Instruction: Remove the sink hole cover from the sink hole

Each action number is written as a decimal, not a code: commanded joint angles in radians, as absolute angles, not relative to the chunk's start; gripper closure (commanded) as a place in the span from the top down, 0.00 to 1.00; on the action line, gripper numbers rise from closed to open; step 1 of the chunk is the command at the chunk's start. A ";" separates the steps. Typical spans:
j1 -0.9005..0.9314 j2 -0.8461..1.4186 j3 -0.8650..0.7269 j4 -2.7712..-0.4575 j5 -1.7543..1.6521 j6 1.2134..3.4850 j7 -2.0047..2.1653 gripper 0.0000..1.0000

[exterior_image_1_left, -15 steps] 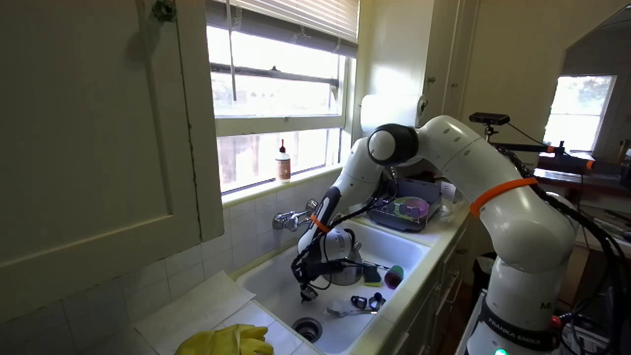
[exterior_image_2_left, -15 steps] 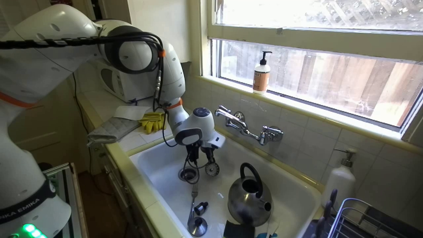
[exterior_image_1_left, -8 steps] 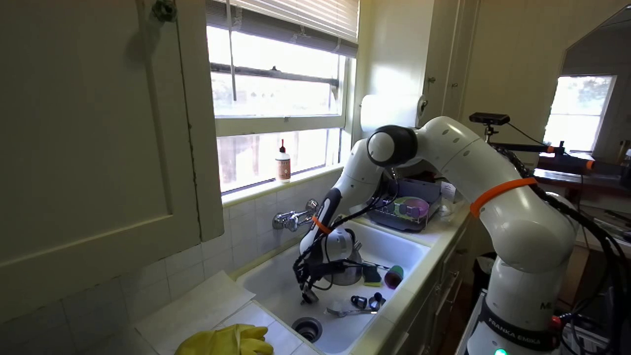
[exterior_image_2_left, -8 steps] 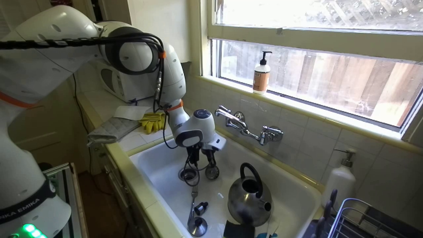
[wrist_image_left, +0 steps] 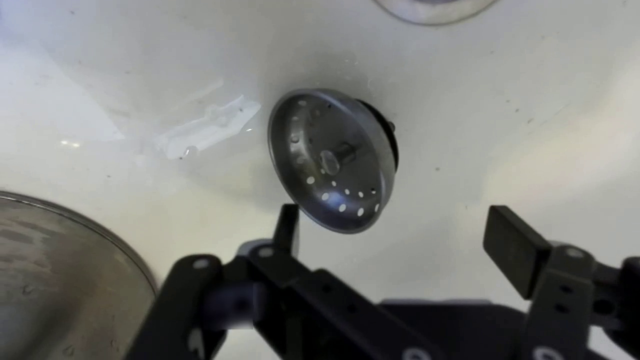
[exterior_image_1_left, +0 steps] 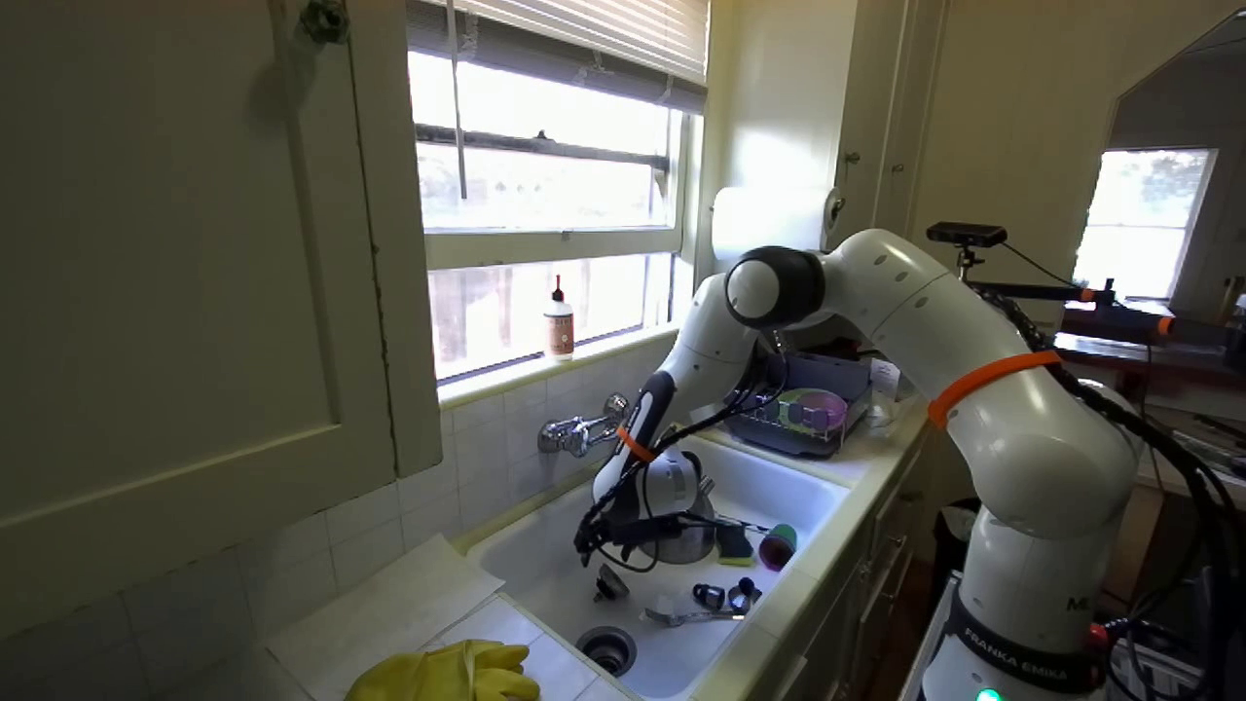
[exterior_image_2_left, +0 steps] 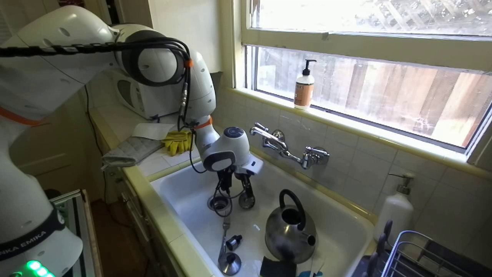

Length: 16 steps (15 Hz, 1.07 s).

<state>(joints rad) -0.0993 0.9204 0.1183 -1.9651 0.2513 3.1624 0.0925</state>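
Note:
The sink hole cover [wrist_image_left: 345,132], a metal strainer with small holes and a central knob, rests tilted on its side on the white sink floor. In both exterior views the cover [exterior_image_1_left: 611,583] [exterior_image_2_left: 246,201] is beside the round sink hole [exterior_image_1_left: 606,650] [exterior_image_2_left: 220,203], which stands uncovered. Only the edge of the hole's metal ring [wrist_image_left: 435,15] enters the wrist view, at the top. My gripper [wrist_image_left: 397,227] has its jaws wide apart with nothing between them. The left finger [wrist_image_left: 287,227] overlaps the cover's rim in the picture; I cannot tell whether they touch.
A metal kettle [exterior_image_2_left: 291,234] stands in the sink near the gripper. A fork [exterior_image_2_left: 226,223], a small dark stopper [exterior_image_2_left: 233,242] and a metal funnel-like piece [exterior_image_2_left: 230,264] lie along the front side. The faucet [exterior_image_2_left: 276,141] juts from the tiled wall.
The gripper came down slightly with the cover between its fingers, then opened and let go. The cover now sits on the sink floor, and the arm has hardly moved since.

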 commanded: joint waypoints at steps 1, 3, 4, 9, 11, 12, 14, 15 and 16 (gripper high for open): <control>-0.096 0.869 0.114 -2.037 0.228 3.184 0.104 1.00; -0.093 0.842 0.111 -2.067 0.224 3.171 0.103 1.00; -0.094 0.827 0.111 -2.084 0.221 3.168 0.101 1.00; -0.075 0.747 0.090 -2.174 0.210 3.155 0.100 1.00; -0.067 0.712 0.079 -2.211 0.202 3.145 0.099 1.00; -0.063 0.694 0.073 -2.230 0.198 3.144 0.099 1.00; -0.060 0.654 0.068 -2.274 0.190 3.140 0.095 1.00; -0.059 0.638 0.066 -2.291 0.186 3.139 0.094 1.00; -0.060 0.616 0.067 -2.314 0.183 3.137 0.092 1.00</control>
